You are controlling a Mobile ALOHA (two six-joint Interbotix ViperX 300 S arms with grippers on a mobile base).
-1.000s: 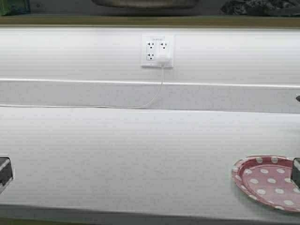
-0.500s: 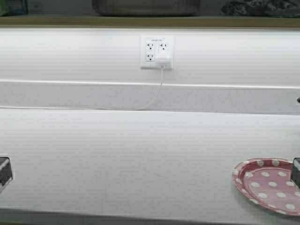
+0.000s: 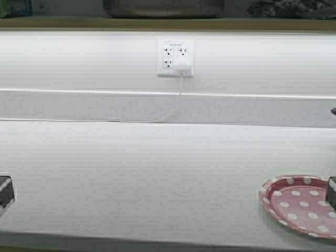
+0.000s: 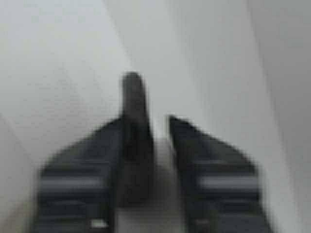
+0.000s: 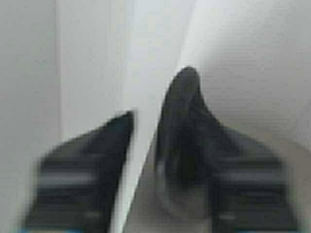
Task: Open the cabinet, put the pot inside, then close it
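Observation:
The pot [image 3: 163, 8] shows only as a wide grey-brown metal base at the top of the high view. It stands on the cabinet's wooden shelf [image 3: 79, 23]; the cabinet doors are out of view. My left gripper [image 3: 4, 191] is low at the left edge of the counter, far from the pot. In its wrist view the left gripper [image 4: 153, 104] has its fingers apart with nothing between them. My right gripper [image 3: 332, 191] sits at the right edge beside the plate. The right gripper [image 5: 158, 94] is likewise open and empty.
A white counter [image 3: 157, 173] spans the view below a white backsplash. A wall socket [image 3: 176, 56] holds a white charger, and its cable [image 3: 157, 118] trails left along the ledge. A red paper plate with white dots [image 3: 299, 205] lies at the front right.
More of the pot's base shows above the shelf edge than one second ago. The whole scene has hardly shifted, so the robot has stayed in place. Both grippers stay at the edges.

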